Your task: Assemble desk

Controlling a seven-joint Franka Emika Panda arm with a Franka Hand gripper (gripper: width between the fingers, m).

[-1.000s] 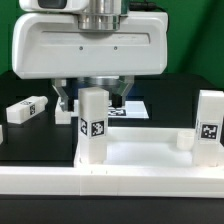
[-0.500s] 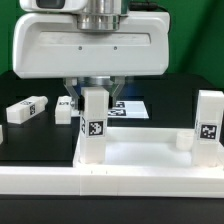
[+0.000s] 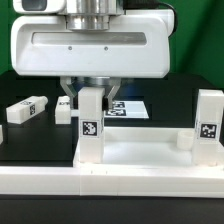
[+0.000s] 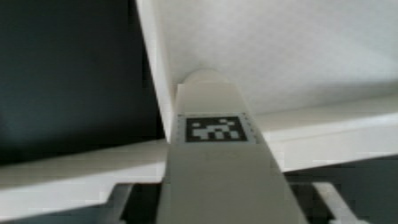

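Note:
The white tabletop [image 3: 140, 152] lies flat with its rim up; it also shows in the wrist view [image 4: 267, 60]. A white tagged leg [image 3: 91, 125] stands upright at its corner toward the exterior view's left. My gripper [image 3: 91, 100] is straight above that leg, with the fingers [image 3: 69, 101] pressed on both its sides and shut on its upper part. In the wrist view the leg [image 4: 217, 130] fills the space between my gripper's [image 4: 222, 205] two fingers. A second leg [image 3: 209, 122] stands on the corner toward the exterior view's right. A third leg [image 3: 25, 108] lies on the black table.
The marker board [image 3: 130, 108] lies behind the held leg. Another small tagged white part [image 3: 62, 113] sits just behind the tabletop, almost wholly in view beside my finger. A long white rail [image 3: 110, 185] runs along the front. A small round white part [image 3: 185, 140] stands inside the tabletop.
My fingers have closed in on the standing leg, and the gripper body has stayed at the same height. The leg's tag has shifted toward the exterior view's left, as if the leg turned.

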